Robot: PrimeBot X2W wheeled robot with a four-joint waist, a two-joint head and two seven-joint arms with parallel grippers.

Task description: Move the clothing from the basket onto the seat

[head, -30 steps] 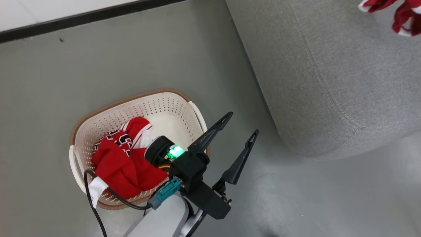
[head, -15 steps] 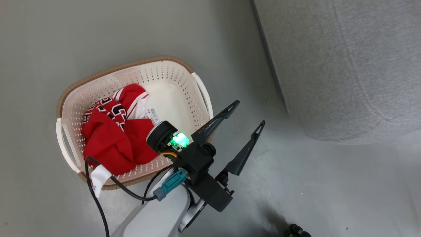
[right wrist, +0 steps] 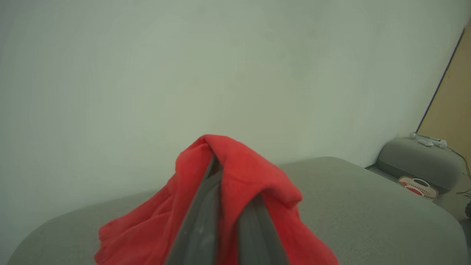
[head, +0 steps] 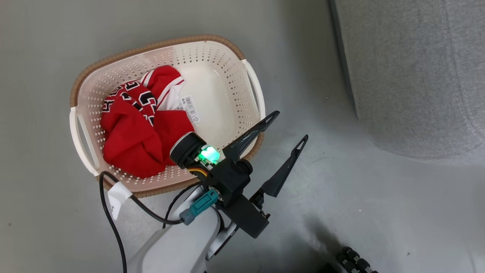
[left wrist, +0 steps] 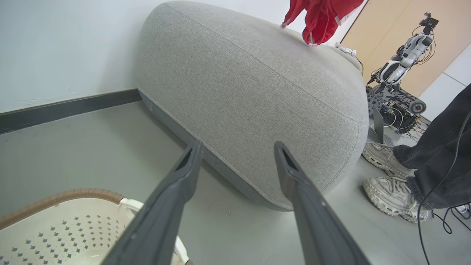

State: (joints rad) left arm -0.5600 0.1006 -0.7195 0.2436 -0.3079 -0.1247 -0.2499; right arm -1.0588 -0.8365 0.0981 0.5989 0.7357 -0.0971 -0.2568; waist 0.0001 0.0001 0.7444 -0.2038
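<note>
Fingers of left gripper [head: 291, 125] stand apart, empty, by basket [head: 242, 60] rim; red clothing [head: 140, 144] lies inside. Right gripper [right wrist: 230, 206] fingers clamp another red garment [right wrist: 254, 165] over seat [right wrist: 368, 198].

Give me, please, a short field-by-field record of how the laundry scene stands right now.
basket: on the floor beside the seat, one red garment inside
seat: grey cushion, second red garment hanging over its top
left end effector: open, empty, one finger over the basket's rim, the other over the floor
right end effector: shut on the second red garment
bystander: a person's shoes and dark trouser legs by the seat's end
</note>
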